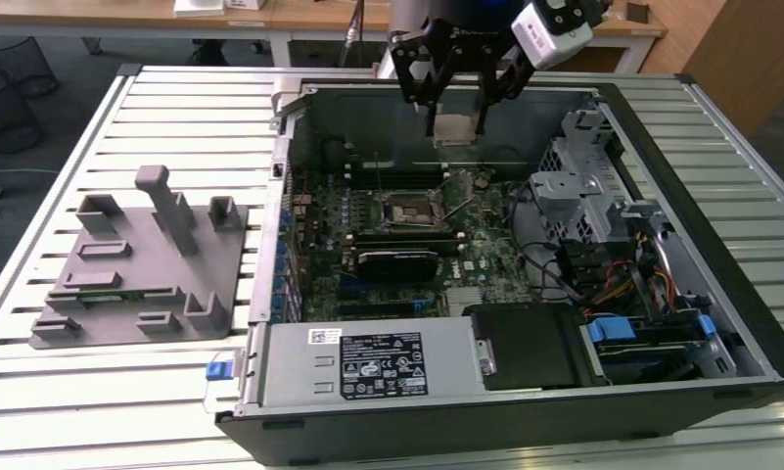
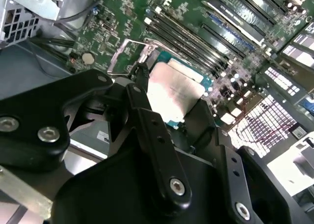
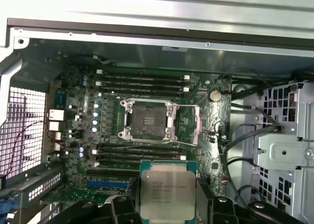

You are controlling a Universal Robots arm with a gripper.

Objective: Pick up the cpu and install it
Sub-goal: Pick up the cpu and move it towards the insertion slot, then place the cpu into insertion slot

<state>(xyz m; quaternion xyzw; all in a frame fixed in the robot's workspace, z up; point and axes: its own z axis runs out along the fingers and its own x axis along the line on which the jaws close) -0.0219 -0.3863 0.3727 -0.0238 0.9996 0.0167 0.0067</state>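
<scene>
A: Where's the cpu (image 3: 168,193)?

B: In the gripper (image 1: 456,119) — its fingers are pressed onto two opposite edges, with the metal lid up. It hangs above the open case (image 1: 705,147), touching nothing inside.

A: Why hold it by the edges?

B: My guess is that it spares the underside and keeps the chip flat, level with the board (image 3: 203,113). In the first wrist view its sides run roughly square to the socket (image 3: 147,121).

A: Is it over the socket?

B: Not quite. It's high up and off to one side; in that same view a bank of memory slots (image 3: 142,153) lies between the two.

A: Does the socket look ready?

B: It looks so — the frame is swung back and the bed is bare. A grey fixture (image 1: 144,264) sits on the table (image 1: 169,98) beside the case, on the exterior view's left, well apart from the gripper.
</scene>
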